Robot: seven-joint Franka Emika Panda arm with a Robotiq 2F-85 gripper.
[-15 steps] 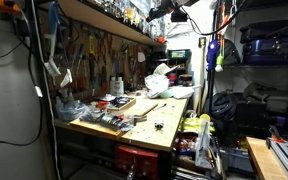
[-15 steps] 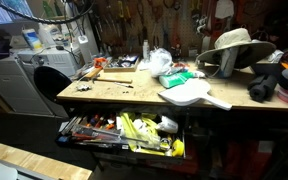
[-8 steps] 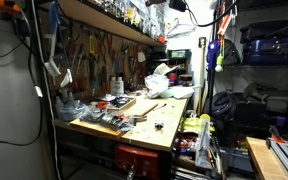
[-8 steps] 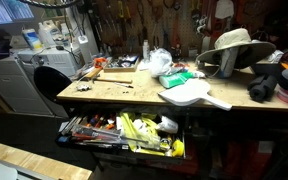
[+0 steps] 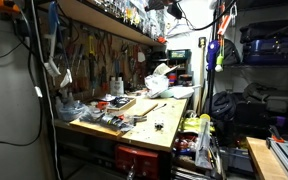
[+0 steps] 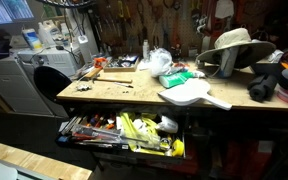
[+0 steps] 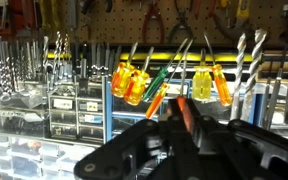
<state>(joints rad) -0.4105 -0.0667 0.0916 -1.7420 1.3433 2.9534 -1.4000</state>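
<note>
In the wrist view my gripper [image 7: 181, 132] comes in from the bottom, its black fingers closed on a slim orange-red tool [image 7: 184, 112] that sticks up between them. It faces a rack of hanging screwdrivers with orange, yellow and green handles [image 7: 134, 82] in front of small-parts drawers. Drill bits [image 7: 246, 60] hang to the right. In an exterior view my arm [image 5: 156, 5] is high up at the shelf above the workbench, mostly cut off by the top edge.
A wooden workbench [image 5: 169, 118] [image 6: 134, 88] carries loose tools, a white bag [image 6: 156, 62], a hat [image 6: 234, 45] and a white dustpan [image 6: 189, 95]. An open drawer [image 6: 124, 132] full of tools juts out below. Small-parts drawers [image 7: 74, 110] line the wall.
In the exterior view my arm has moved up at the top shelf, so less of it shows now.
</note>
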